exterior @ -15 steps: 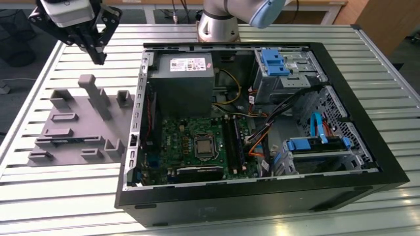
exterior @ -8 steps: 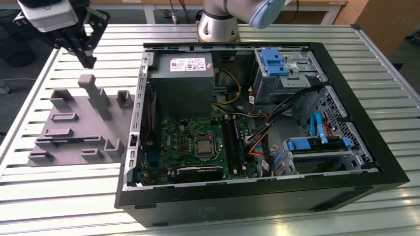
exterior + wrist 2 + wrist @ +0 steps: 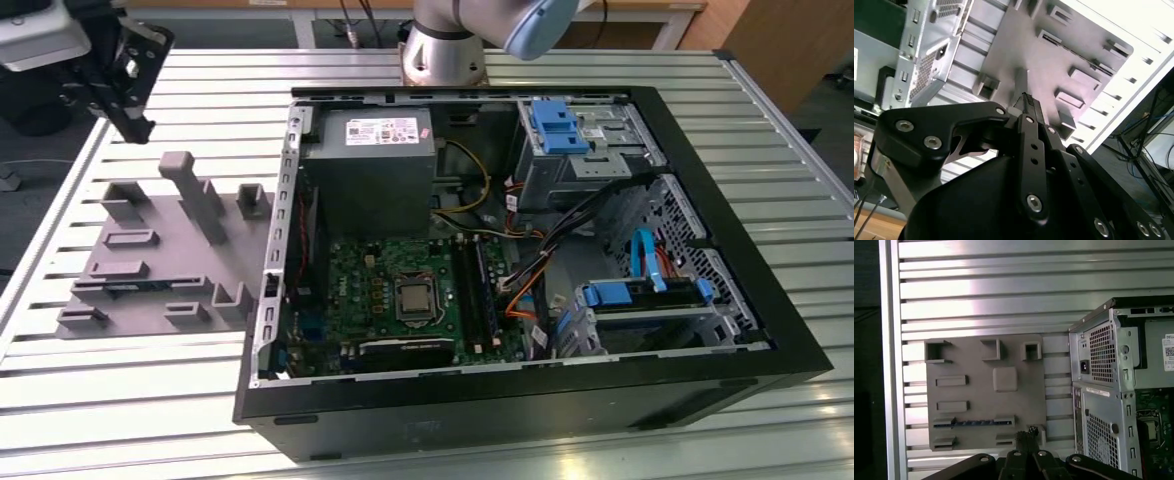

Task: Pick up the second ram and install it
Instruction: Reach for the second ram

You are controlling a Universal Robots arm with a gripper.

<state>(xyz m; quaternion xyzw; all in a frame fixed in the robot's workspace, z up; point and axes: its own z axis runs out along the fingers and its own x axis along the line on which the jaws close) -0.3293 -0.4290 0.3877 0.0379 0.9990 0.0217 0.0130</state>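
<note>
The gripper [image 3: 1025, 433] is seen closed with nothing held, above the grey fixture [image 3: 984, 355] near the desk's [image 3: 979, 290] edge. The second ram [image 3: 974, 423] is laid in the fixture, not touched.

Slatted table [image 3: 134, 400], grey fixture [image 3: 147, 270], computer case [image 3: 534, 405]
</note>
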